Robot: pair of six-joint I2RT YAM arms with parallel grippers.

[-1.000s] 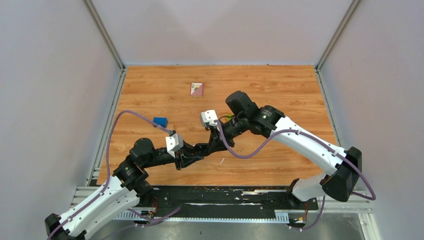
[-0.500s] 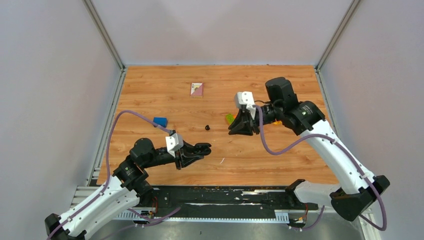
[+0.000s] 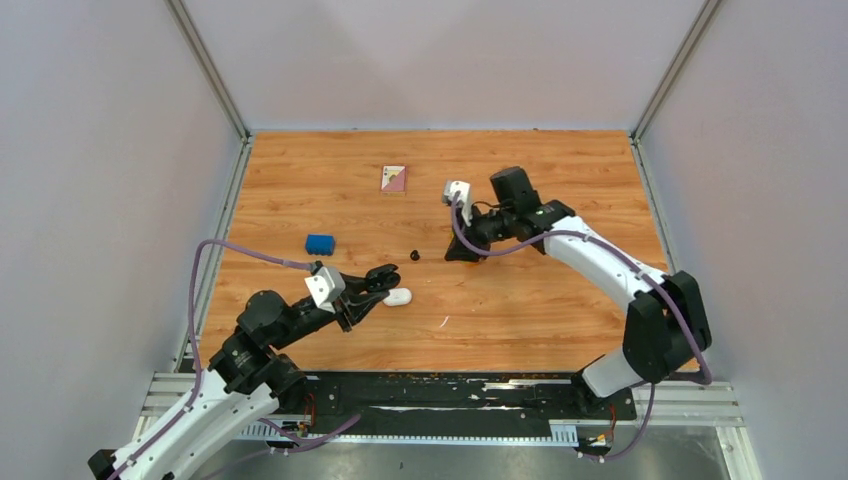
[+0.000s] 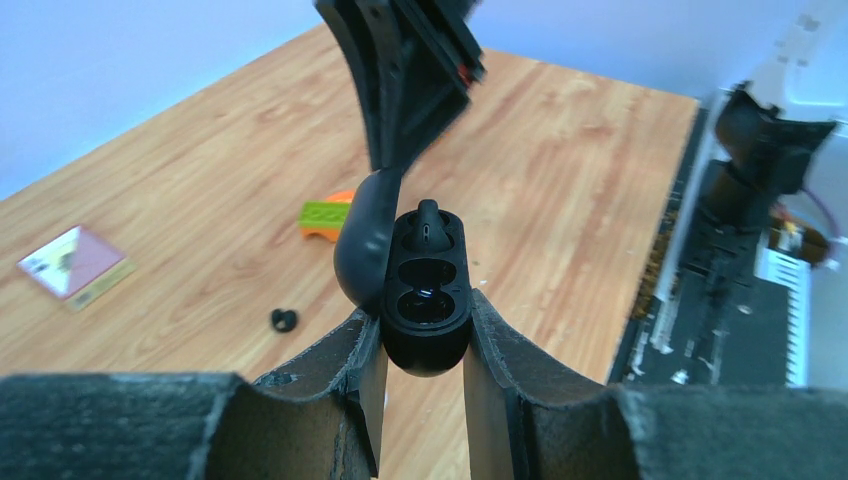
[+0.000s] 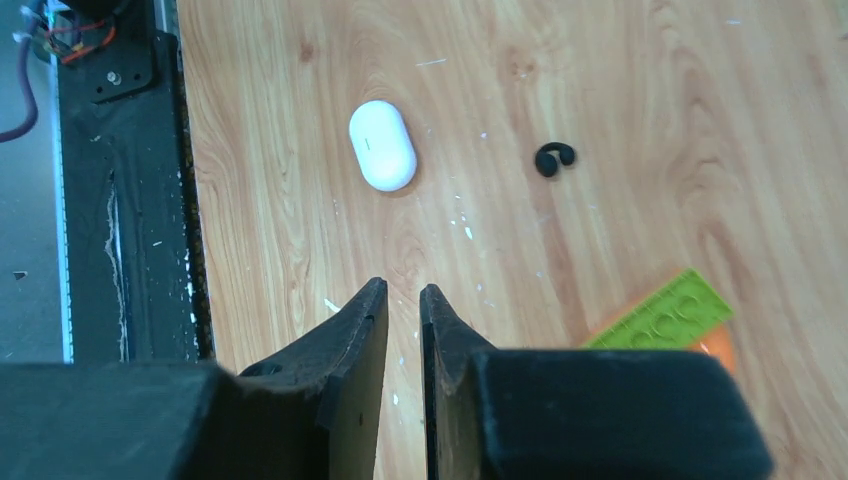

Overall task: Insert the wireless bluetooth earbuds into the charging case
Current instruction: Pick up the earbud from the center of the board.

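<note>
At the near left of the table (image 3: 560, 330), the left gripper (image 4: 420, 318) is clamped on a black charging case (image 4: 425, 345), with one finger pressed to each side of its body. The case is held off the wood with its lid (image 4: 360, 245) swung open to the left and its wells facing the wrist camera. At the far end of the case there looks to be a seated earbud (image 4: 428, 222), a small stem poking up. The two nearer wells look dark and empty.

A white charging case (image 3: 397, 297) lies flat and shut on the wood, just beside those fingers. A little farther out is a loose black earbud (image 3: 415, 255), a tiny C-shaped piece. It touches nothing and lies roughly between the two grippers.

The right gripper (image 5: 400, 292) hangs over the middle of the table, its jaws almost together with only a thin slit between them and nothing in it. From its wrist camera, the loose black earbud sits ahead and to the right of the fingertips. The white charging case is ahead and slightly left of them. An orange-and-green toy (image 5: 668, 315) lies close beside the right finger.

Farther off, a blue block (image 3: 320, 243) rests near the left edge and a small card (image 3: 394, 178) lies toward the back.
</note>
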